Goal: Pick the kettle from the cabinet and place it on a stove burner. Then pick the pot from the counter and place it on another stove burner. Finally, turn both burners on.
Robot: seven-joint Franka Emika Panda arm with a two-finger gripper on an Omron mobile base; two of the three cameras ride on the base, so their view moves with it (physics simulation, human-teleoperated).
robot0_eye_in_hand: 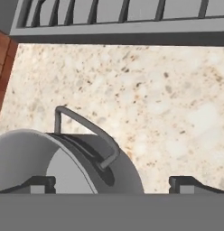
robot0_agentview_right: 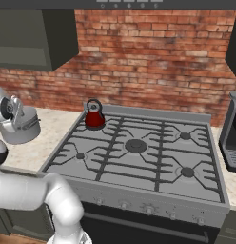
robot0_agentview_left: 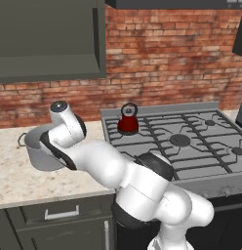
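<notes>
Grey pot [robot0_eye_in_hand: 50, 162] on the counter [robot0_eye_in_hand: 168, 113] looks empty, the gripper [robot0_eye_in_hand: 111, 184] spread wide astride its rim.

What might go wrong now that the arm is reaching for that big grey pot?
The open tool straddles the pot's rim beside its loop handle. If it shuts off-centre, the pot may tilt or slip out. The pot looks far bigger than the kettle, so a one-sided grip may let it swing. The kettle already sits on a rear burner; a wide carry might knock it.
</notes>
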